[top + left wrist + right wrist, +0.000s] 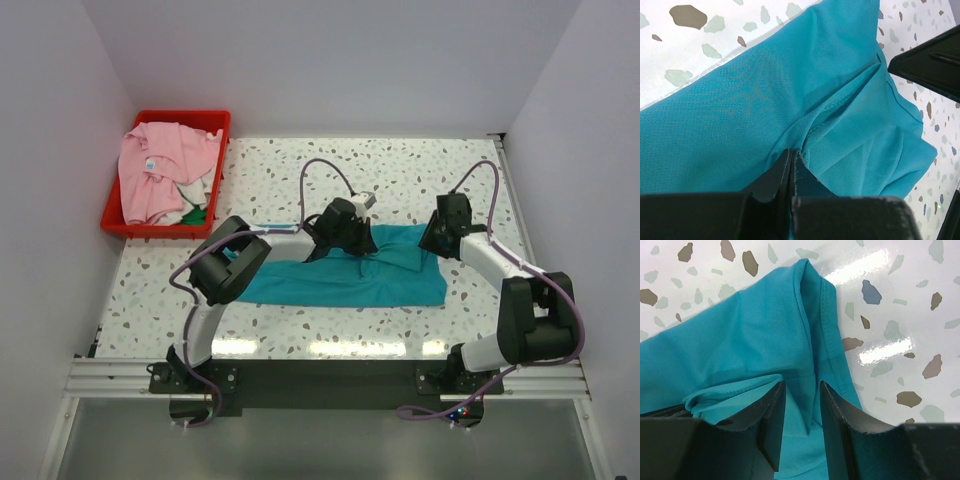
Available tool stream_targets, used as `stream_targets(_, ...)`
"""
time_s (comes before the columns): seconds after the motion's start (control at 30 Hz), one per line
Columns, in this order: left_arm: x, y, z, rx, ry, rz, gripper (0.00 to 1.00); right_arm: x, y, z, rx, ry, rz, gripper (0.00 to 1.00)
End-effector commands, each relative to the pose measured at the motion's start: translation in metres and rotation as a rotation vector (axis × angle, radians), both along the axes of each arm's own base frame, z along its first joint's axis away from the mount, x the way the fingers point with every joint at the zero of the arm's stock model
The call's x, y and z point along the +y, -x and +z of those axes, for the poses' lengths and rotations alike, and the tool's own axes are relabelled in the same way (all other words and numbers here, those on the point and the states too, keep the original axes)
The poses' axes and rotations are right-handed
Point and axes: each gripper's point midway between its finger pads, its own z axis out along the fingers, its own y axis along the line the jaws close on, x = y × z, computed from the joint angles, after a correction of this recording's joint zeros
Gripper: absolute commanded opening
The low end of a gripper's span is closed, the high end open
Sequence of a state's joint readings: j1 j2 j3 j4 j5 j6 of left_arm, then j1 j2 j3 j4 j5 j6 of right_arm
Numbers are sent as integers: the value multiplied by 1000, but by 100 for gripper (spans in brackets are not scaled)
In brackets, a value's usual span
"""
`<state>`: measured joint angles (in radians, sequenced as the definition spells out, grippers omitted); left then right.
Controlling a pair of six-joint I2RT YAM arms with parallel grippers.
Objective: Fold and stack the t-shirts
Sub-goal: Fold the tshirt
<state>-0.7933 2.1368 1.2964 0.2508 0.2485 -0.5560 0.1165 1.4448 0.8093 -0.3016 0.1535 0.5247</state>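
The teal t-shirt [350,280] lies spread on the speckled table, bunched along its far edge. My left gripper [362,250] is shut on a pinched fold of the teal t-shirt [765,100] near the middle of that far edge; in the left wrist view its tips [791,152] meet on the cloth. My right gripper [432,243] is open at the shirt's far right corner, its jaws either side of a hemmed fold of the shirt [810,330]; the gripper [802,385] is not closed on it. The pink t-shirt [160,170] lies crumpled in the red bin.
The red plastic bin [215,175] stands at the far left corner of the table and also holds some green and white cloth [195,212]. White walls close in the sides and back. An aluminium rail [320,375] runs along the near edge.
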Motion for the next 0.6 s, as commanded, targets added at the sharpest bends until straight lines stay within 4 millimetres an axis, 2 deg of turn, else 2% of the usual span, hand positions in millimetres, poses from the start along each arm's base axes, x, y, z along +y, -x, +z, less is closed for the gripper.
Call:
stream_targets(0.0,-8,0,45,-95,95,-37,0,-2,-11,15,-77,-13,-24,37)
stream_targets(0.37,-6,12,57,-125,116,-97,0,-2,-12,17,-80,-11,-29,37)
stream_targets(0.57,-3,20,55,-124,104,-139,0,-2,-13,18,-81,-12,-25,38)
